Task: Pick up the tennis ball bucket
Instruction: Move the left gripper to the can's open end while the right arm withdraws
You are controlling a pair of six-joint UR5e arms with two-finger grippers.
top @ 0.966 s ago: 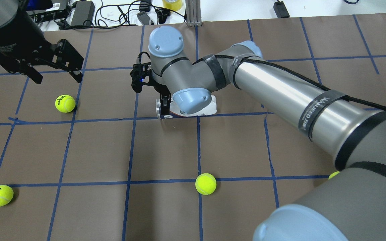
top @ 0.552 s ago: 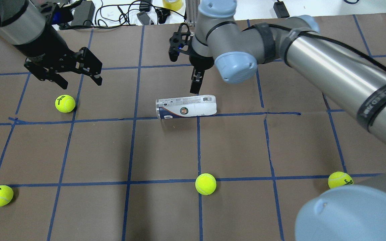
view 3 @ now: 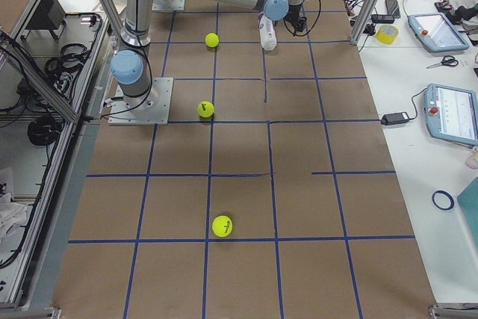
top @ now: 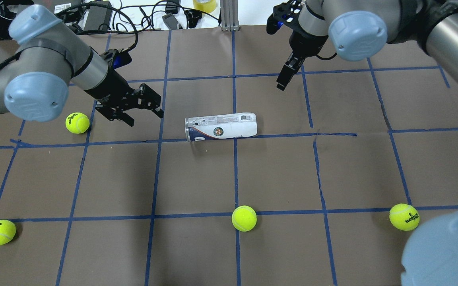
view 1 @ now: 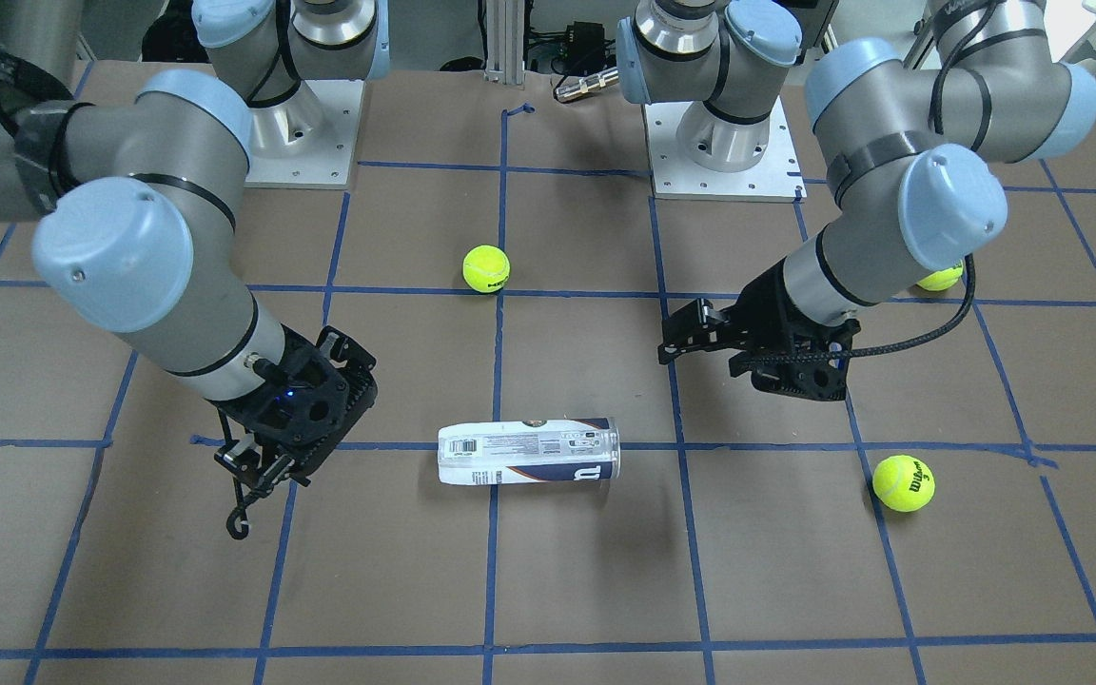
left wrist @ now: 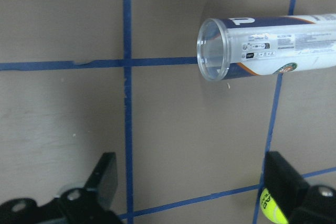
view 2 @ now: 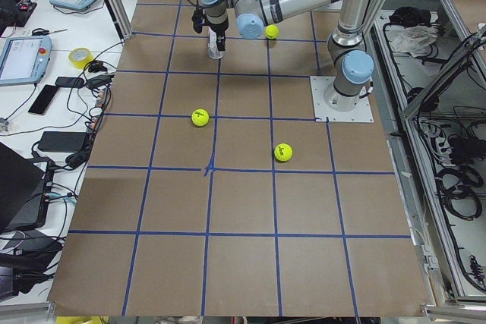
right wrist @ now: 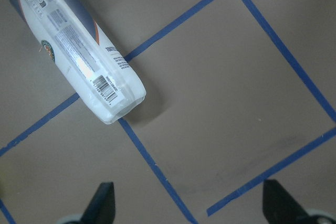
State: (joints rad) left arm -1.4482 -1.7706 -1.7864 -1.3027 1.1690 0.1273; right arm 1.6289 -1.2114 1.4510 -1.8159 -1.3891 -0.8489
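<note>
Between the left edge and the middle of the surface (top: 197, 178), the left end effector (top: 145, 118) hovers with its fingers spread wide and nothing between them. Its wrist view looks at the open, clear mouth of the tennis ball bucket (top: 221, 126), which is near but not touching. The right end effector (top: 281, 83) hangs closer to the far edge, well apart from the tube. Its wrist view shows both fingers apart and empty.

The tennis ball bucket lies on its side around the middle of the surface, a little toward the far edge. Its long axis runs left to right, with the mouth to the left and the closed white end to the right. 4 tennis balls are scattered about; 1 ball (top: 77, 122) sits just beside the left end effector, and the others lie along the near edge.

I judge this to be the approach: the grasp is not yet made. The next move calls for setting 1 end effector down astride the tube's narrow width, then closing it firmly, since the round plastic may roll or slip.
</note>
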